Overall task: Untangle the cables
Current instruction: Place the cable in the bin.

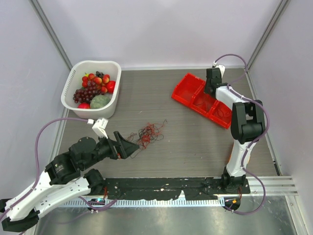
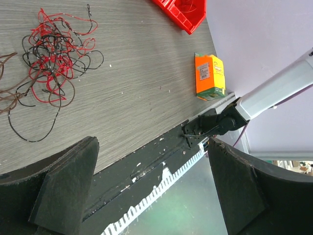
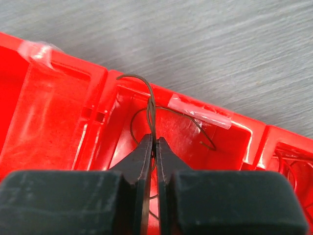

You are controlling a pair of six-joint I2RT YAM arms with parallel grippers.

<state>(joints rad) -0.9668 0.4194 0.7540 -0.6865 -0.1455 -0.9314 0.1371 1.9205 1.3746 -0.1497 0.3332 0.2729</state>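
Note:
The cables are a small tangle of thin red and dark wires on the table's middle; they also show at the top left of the left wrist view. My left gripper is open and empty, just left of the tangle. My right gripper is shut on a thin brown wire, holding it over the middle compartment of the red tray. In the top view the right gripper is over the red tray at the back right.
A white basket of fruit stands at the back left. An orange carton lies near the table's front edge by the right arm's base. Another thin wire lies in the tray's right compartment. Walls enclose the table.

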